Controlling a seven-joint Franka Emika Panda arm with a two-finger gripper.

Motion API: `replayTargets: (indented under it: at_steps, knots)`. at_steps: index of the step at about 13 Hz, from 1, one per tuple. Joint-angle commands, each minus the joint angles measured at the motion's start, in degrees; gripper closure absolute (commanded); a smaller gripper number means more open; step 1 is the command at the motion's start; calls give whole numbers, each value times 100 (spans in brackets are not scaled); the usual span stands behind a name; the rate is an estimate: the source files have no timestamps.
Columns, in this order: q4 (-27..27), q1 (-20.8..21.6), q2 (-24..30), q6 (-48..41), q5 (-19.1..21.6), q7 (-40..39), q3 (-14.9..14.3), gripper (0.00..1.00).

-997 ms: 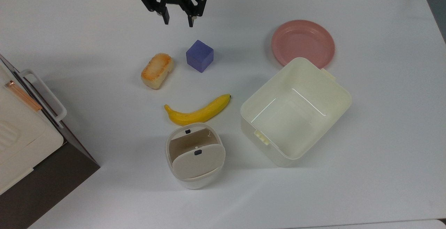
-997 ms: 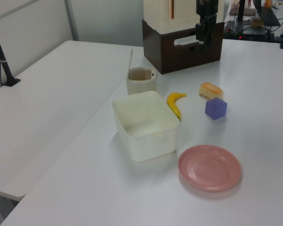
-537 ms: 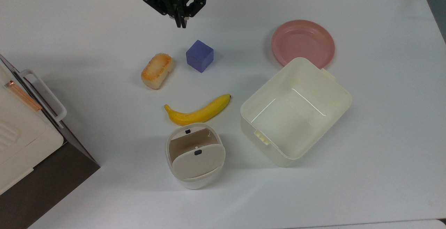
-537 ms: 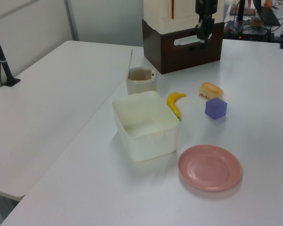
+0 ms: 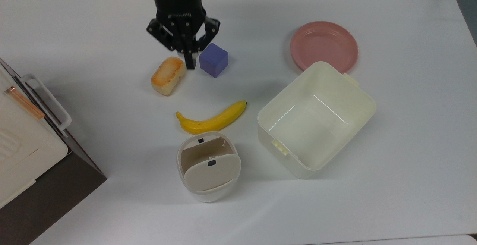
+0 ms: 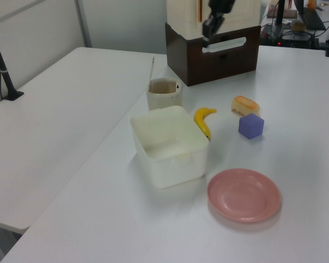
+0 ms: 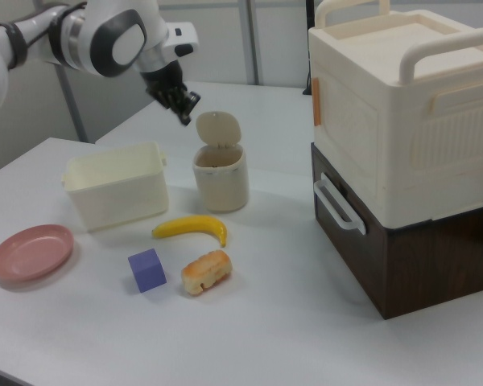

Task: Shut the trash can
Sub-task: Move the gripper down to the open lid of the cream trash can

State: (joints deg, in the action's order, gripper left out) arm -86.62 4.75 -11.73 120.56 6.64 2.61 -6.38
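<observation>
The black two-finger gripper (image 5: 190, 65), jaws clenched on nothing, hangs well apart from the small off-white plastic trash can (image 5: 208, 166), whose beige flap lid (image 7: 217, 127) stands upright

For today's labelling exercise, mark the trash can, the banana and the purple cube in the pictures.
trash can (image 7: 220, 186): right view, front wall of the body.
banana (image 5: 212, 120): top view, middle of its curve.
purple cube (image 5: 213, 56): top view, top face.

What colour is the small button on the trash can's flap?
Black, on the beige lid of the trash can; clearest in the top view.
</observation>
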Motion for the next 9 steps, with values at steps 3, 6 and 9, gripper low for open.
replayTargets:
  at_steps: [3,6,9]
  knots:
    - [241,166,-942,2653,136,-76,-13,100]
    - [321,290,-1637,4302,101,-85,-22,100]
    - [444,316,-1946,4889,109,-77,-22,100]
